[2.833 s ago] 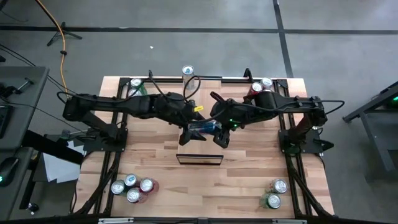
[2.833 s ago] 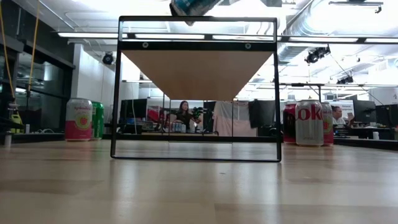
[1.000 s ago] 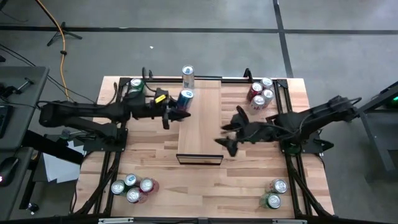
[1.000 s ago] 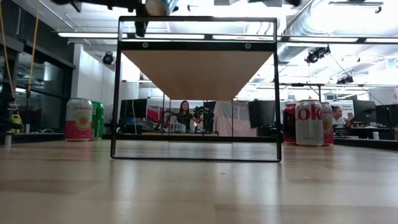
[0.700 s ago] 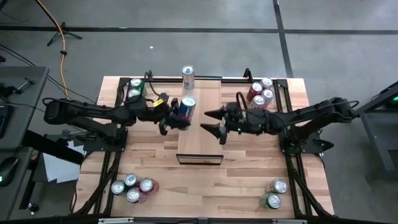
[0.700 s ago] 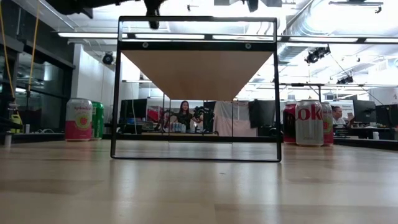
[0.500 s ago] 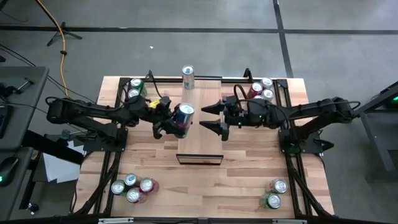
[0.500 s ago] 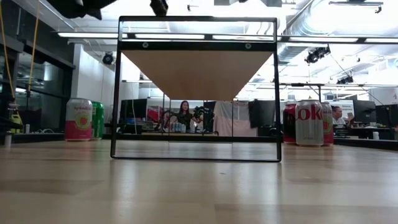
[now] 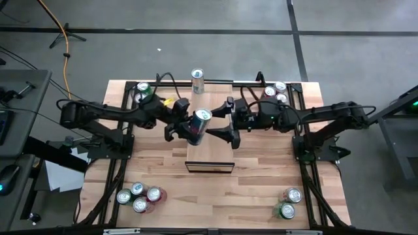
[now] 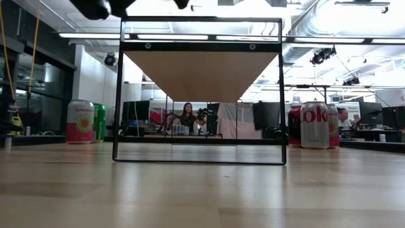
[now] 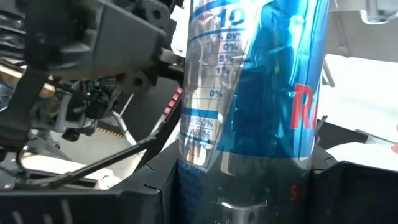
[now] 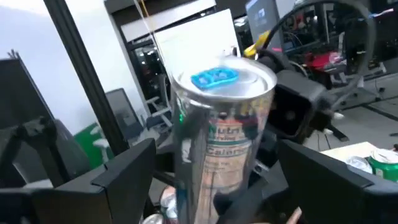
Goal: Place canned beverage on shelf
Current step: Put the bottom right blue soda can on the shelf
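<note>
A blue-and-silver canned beverage [image 9: 199,124] hangs above the shelf [image 9: 215,147], a pale wood panel with a dark frame [image 9: 209,167] at its near end. My left gripper [image 9: 188,130] reaches in from the table's left and is shut on the can. My right gripper [image 9: 225,121] comes from the right and stands open. In the right wrist view its fingers [image 12: 124,171] stand on either side of the can [image 12: 221,124] with gaps showing. The low view shows the shelf's underside [image 10: 201,73] and frame; the can is above that picture. My left gripper pinches the can's lower body [image 11: 249,186] between its two fingers [image 11: 134,202], one on each side. The fingers come roughly level from the table's left. The can stands nearly upright, top up and a little tilted, lifted clear above the shelf.
A silver can [image 9: 197,79] stands at the shelf's far end. Other cans cluster at the far left [image 9: 141,90], far right [image 9: 274,90], near left [image 9: 138,196] and near right [image 9: 289,202]. The shelf's near half is bare wood.
My left gripper has carried the can toward the table's near edge and a little right, out over the shelf, turning its wrist so the can stands more upright. My right gripper has swung toward the far edge and left, up to the can, staying open.
</note>
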Controlling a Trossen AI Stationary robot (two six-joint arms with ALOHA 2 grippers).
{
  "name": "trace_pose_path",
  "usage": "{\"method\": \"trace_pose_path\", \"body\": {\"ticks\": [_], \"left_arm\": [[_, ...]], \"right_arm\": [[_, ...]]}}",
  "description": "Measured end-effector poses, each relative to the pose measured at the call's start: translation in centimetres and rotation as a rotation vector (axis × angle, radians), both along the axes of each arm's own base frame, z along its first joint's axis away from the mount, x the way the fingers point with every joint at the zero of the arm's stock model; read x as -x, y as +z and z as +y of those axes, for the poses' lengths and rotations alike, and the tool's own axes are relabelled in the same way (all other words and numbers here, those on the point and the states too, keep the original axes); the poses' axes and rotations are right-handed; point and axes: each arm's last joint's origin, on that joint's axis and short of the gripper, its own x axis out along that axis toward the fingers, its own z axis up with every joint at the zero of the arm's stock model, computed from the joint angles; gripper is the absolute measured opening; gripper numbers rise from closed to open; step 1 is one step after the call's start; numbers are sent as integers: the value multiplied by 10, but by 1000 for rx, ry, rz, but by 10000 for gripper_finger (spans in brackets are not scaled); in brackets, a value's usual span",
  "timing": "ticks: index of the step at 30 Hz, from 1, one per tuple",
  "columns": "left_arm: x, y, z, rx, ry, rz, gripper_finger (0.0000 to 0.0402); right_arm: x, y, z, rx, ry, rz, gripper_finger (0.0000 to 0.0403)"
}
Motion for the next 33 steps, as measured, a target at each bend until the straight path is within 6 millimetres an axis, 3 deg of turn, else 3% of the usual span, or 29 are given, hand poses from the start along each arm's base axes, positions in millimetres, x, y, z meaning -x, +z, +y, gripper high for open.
{"method": "trace_pose_path", "body": {"ticks": [17, 29, 33], "left_arm": [[-23, -10, 4, -9, -21, 33, 149], [-23, -10, 5, -10, -14, 42, 150], [-23, -10, 8, 45, -7, 69, 217]], "right_arm": [[-4, 4, 2, 12, 99, -25, 315], [-5, 2, -1, 17, 100, -10, 219], [-3, 4, -1, 23, 94, -8, 219]]}}
